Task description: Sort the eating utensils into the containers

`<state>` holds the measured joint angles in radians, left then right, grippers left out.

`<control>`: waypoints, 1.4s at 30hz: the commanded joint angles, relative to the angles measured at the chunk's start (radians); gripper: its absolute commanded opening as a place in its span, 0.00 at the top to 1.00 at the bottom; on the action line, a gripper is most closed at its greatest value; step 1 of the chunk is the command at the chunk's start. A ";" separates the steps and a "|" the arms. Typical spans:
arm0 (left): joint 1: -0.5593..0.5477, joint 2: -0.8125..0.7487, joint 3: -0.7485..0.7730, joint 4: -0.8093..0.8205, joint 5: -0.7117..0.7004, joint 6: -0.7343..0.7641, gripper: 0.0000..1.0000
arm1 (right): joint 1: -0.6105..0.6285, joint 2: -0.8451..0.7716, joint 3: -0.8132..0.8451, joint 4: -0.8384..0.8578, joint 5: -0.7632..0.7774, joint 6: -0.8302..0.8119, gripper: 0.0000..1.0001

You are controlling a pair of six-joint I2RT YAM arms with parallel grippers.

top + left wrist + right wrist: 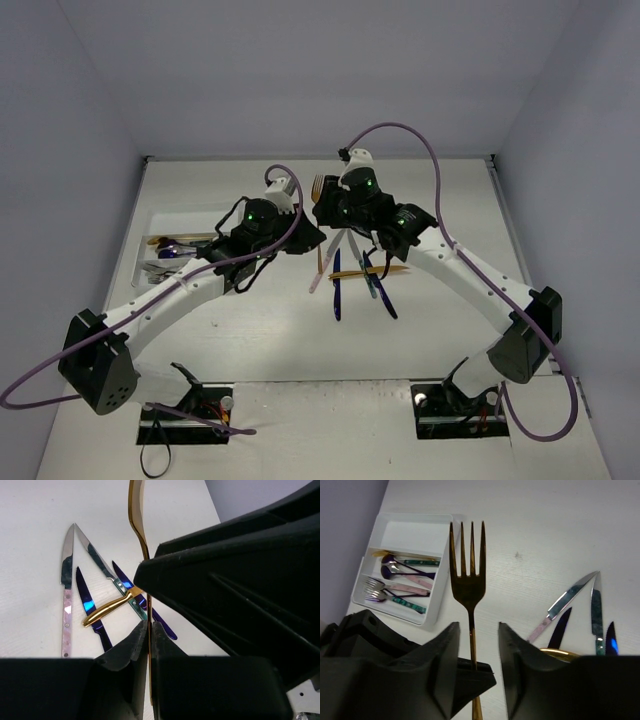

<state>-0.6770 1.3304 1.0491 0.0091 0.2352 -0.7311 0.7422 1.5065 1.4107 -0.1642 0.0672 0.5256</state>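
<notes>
Left gripper (149,626) clamping gold fork (469,587) (tines up), right gripper (479,628) spread

Gold utensil (145,545) edge-on in L gripper (149,630)

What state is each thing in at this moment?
left gripper, shut on the handle of the gold fork
right gripper, open, fingers either side of the fork
gold fork, held off the table
knives, loose on the table, gold knife across some
cutlery tray, spoons and forks inside, one compartment empty

Bright, even light; blurred near foreground.
</notes>
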 commanded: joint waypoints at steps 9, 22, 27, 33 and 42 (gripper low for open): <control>0.023 -0.081 -0.086 0.091 -0.124 -0.140 1.00 | -0.088 -0.181 -0.114 0.051 0.087 -0.059 0.30; 0.399 -0.291 -0.340 0.063 -0.259 -0.524 1.00 | -0.360 -0.478 -0.359 -0.032 0.047 -0.158 0.01; 0.524 -0.360 -0.446 0.034 -0.356 -0.742 1.00 | -0.370 -0.514 -0.375 -0.042 0.033 -0.182 0.00; 0.623 -0.372 -0.547 0.071 -0.407 -0.918 1.00 | -0.371 -0.540 -0.384 -0.052 0.006 -0.210 0.00; 0.785 -0.310 -0.577 0.112 -0.370 -0.958 0.99 | -0.372 -0.582 -0.413 -0.062 0.011 -0.240 0.00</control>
<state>0.0543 0.9847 0.4580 0.0187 -0.1410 -1.6362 0.3737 0.9497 0.9964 -0.2606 0.0805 0.3139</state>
